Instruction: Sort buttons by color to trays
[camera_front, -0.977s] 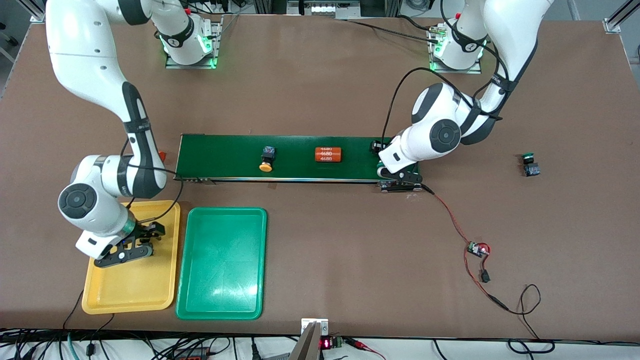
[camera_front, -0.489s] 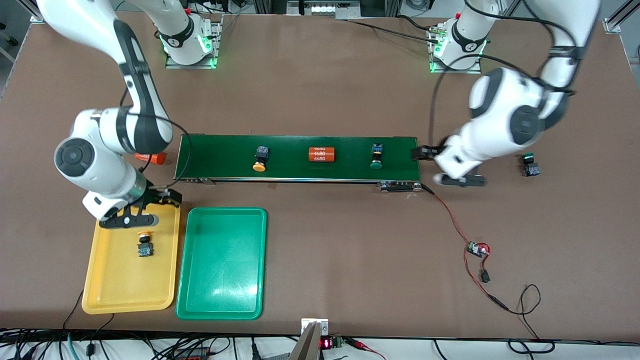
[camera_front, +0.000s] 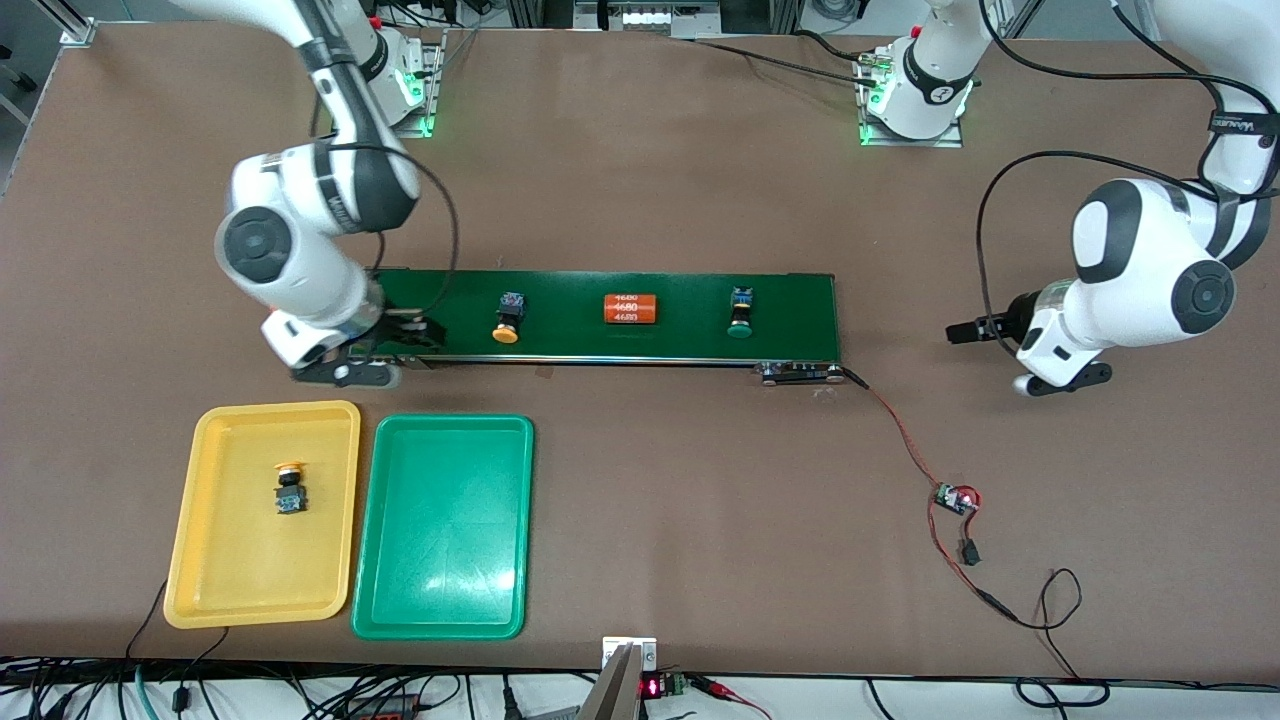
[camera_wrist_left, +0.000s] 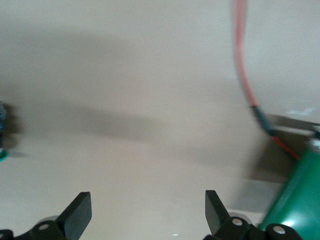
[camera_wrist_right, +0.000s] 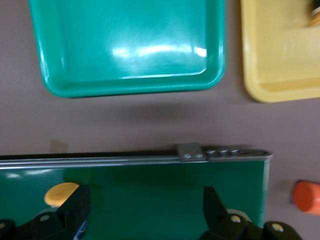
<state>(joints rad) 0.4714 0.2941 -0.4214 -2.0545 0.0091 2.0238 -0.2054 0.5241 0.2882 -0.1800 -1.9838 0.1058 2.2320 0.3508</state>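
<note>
Nearest the front camera, two shallow plastic trays with rounded corners lie side by side on the brown table (camera_front: 650, 180): the glossy green tray (camera_front: 443, 527), bare inside, and the yellow tray (camera_front: 263, 513) at the right arm's end of the table. One yellow-capped button (camera_front: 290, 487), a round mushroom cap on a blocky black-and-blue body, lies in the yellow tray.

Farther back, a long dark-green conveyor belt (camera_front: 680, 340) with a metal edge rail carries three items in a row: a second yellow-capped button (camera_front: 509, 318) lying on its side, an orange cylinder (camera_front: 630, 308) with white print, and a green-capped button (camera_front: 741, 312) toward the left arm's end.

The right arm bends down from its base, its white elbow joint above the belt's end. The right gripper (camera_front: 385, 345) hangs over that end of the belt, fingers spread wide and holding nothing; its wrist camera looks down past black fingertips (camera_wrist_right: 75, 202) to the yellow cap, the belt's rail and both trays.

The left arm folds low toward its own end of the table, well clear of the belt. The left gripper (camera_front: 1010, 350) hovers over bare table, jaws likewise wide apart and empty. Its wrist view catches a red wire (camera_wrist_left: 245, 65) and, at the frame's edge, a sliver of a dark body and green cap, too blurred to identify.
</note>
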